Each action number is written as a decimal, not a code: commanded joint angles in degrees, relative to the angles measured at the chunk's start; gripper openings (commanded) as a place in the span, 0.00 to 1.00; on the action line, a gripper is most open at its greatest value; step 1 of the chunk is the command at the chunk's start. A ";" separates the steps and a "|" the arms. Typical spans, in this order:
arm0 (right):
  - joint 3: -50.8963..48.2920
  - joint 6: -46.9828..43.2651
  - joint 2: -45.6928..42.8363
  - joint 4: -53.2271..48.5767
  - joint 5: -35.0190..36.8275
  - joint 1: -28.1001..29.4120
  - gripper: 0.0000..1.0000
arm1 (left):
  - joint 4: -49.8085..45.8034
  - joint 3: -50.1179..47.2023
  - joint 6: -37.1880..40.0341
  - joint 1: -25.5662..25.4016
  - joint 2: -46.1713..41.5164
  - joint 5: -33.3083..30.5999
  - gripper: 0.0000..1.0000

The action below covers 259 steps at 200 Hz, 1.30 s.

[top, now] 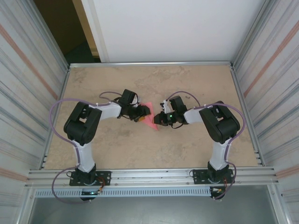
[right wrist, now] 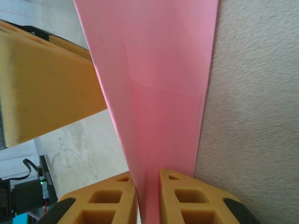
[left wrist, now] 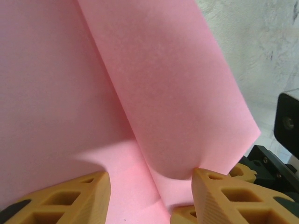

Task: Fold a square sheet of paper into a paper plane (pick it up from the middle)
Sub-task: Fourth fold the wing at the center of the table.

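Observation:
The square sheet of paper (top: 150,119) is pink and folded lengthwise, standing between both grippers at mid-table. In the left wrist view the paper (left wrist: 163,93) shows two long flaps meeting at a crease. My left gripper (left wrist: 149,186) spans the curled lower part, its right finger (left wrist: 224,196) pressing into the curl. In the right wrist view the paper (right wrist: 154,93) is a narrow strip running up from my right gripper (right wrist: 148,186), whose jaws stand slightly apart around its lower end. The left gripper (top: 142,113) and right gripper (top: 159,119) face each other, nearly touching.
The mottled beige tabletop (top: 187,84) is ringed by a metal frame and corrugated side walls (top: 28,93). A yellow finger of the left gripper (right wrist: 46,84) looms close on the left of the right wrist view. Black parts of the right gripper (left wrist: 288,123) sit at the left wrist view's right edge.

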 commanded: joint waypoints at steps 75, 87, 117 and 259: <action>-1.28 -1.69 -4.02 -4.41 2.21 -0.14 0.29 | -17.21 5.67 0.07 -0.61 5.88 -5.96 0.48; -1.17 -2.27 -4.30 -5.04 2.40 0.13 0.29 | -18.12 5.96 -0.01 -0.60 6.32 -6.03 0.48; -0.22 -3.43 -3.67 -7.29 3.51 1.24 0.26 | -19.27 6.42 0.28 -0.78 6.86 -6.35 0.49; -0.64 -3.14 0.98 -5.89 1.22 0.57 0.13 | -20.47 6.82 0.47 -0.84 7.31 -6.35 0.49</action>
